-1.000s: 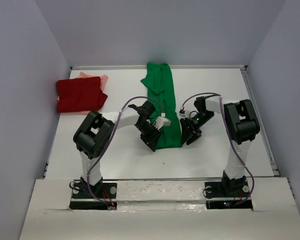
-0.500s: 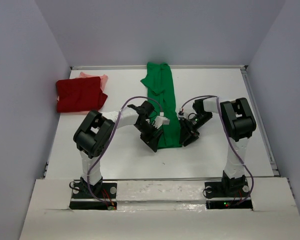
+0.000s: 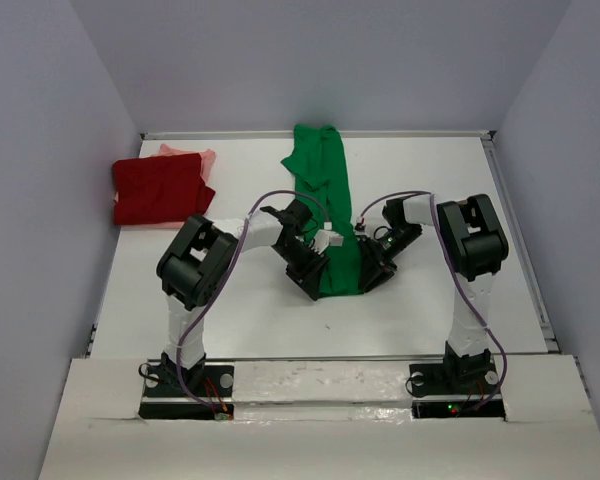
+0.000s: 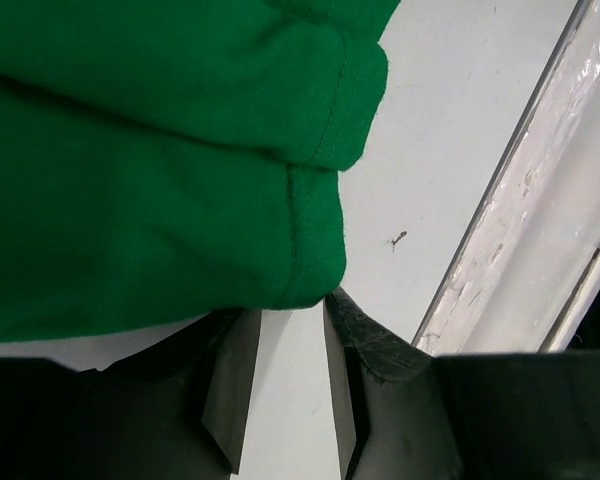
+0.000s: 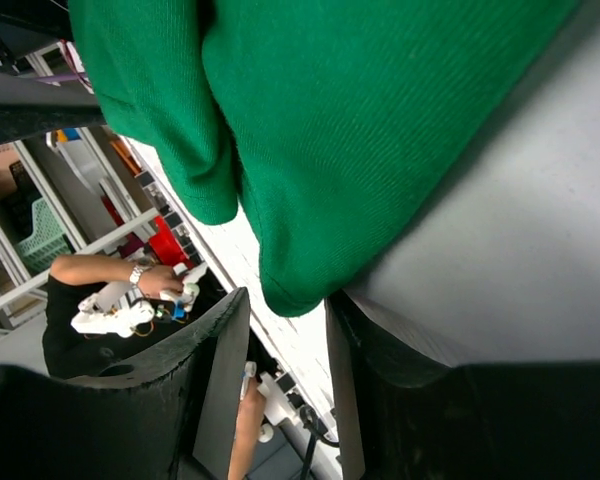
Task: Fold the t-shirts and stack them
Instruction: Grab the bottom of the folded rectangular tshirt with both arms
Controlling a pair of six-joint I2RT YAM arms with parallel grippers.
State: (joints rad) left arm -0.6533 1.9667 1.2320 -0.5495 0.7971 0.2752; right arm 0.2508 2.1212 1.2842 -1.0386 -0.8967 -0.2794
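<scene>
Green t-shirt [image 3: 325,200]: bright, plain; folded into a long narrow strip, lying flat at mid-table, running from the far edge toward the near side.
Dark red t-shirt [image 3: 160,190]: folded, far left, lying on the pink one.
Salmon-pink t-shirt [image 3: 192,157]: underneath, its far right corner and a strip along the near edge showing.

- Left arm [image 3: 192,262] and right arm [image 3: 467,240]: bulky black joint housings joined by white tubes.
- A thin purple cable [image 3: 270,198] loops along each (red wires show by the left foot).
- Black base plates [image 3: 185,385].
- Left hand [image 4: 285,400] and right hand [image 5: 280,380]: black fingers [image 4: 235,380] with flat pale-grey inner faces.
</scene>
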